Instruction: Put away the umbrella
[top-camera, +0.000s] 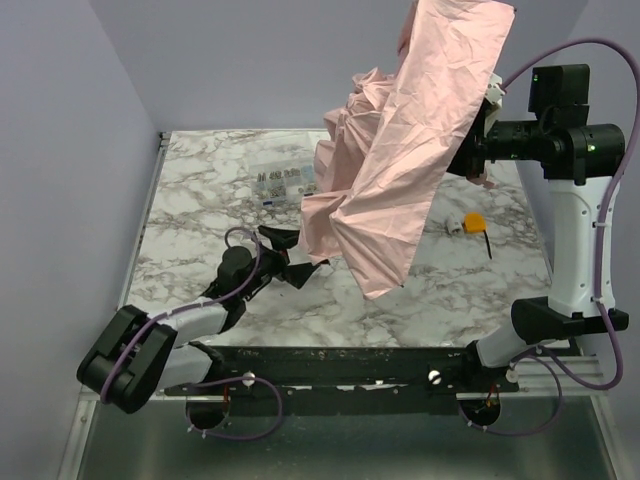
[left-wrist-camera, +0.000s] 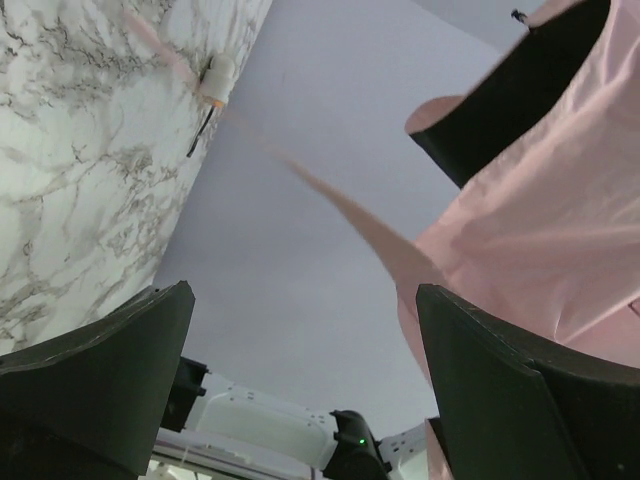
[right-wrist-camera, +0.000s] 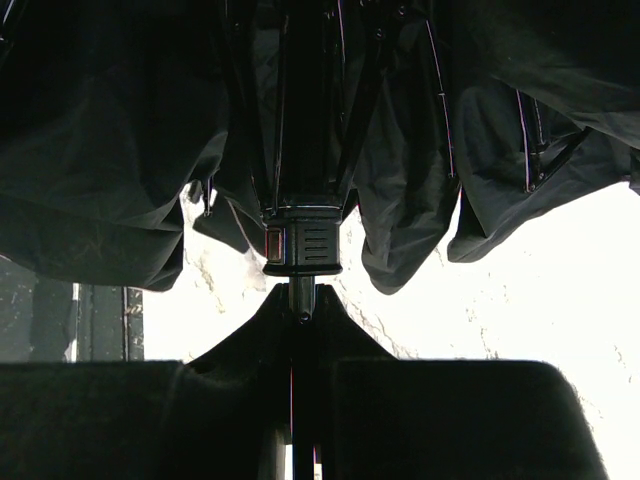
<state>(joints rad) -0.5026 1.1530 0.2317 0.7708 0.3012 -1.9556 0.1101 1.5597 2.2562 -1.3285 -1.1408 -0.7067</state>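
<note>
Right gripper (right-wrist-camera: 300, 318) is clamping the thin metal stem just below the black collar (right-wrist-camera: 302, 245) of the umbrella (top-camera: 400, 150), with the jaws pinched tight on it. It is holding the whole thing up in the air, well above the marble table (top-camera: 200, 200).

The canopy is half collapsed. In the right wrist view the ribs and black lining are bunching around the shaft, which is running straight out from the jaws. From overhead the shaft is hidden under the fabric. The pink cloth is draping along a diagonal from the right wrist at top right down to a loose hem (top-camera: 322, 232) at lower left.

Left gripper (top-camera: 288, 255) is sitting low over the table with its jaws spread wide and gripping nothing. The hem is hanging just beside it, toward the right arm and slightly above. In the left wrist view the fabric is filling the side by the right-hand finger (left-wrist-camera: 520, 400), and I can't tell whether it is touching. The left arm is the nearer free one, so my guess is that it is lining up to gather the cloth and needs to go up and toward that hem.

Counting:
- 1 umbrella
- 1 clear compartment box (top-camera: 283, 182), behind the canopy on the table
- 1 small orange object (top-camera: 473, 220), well clear of both grippers
- 2 arms
</note>
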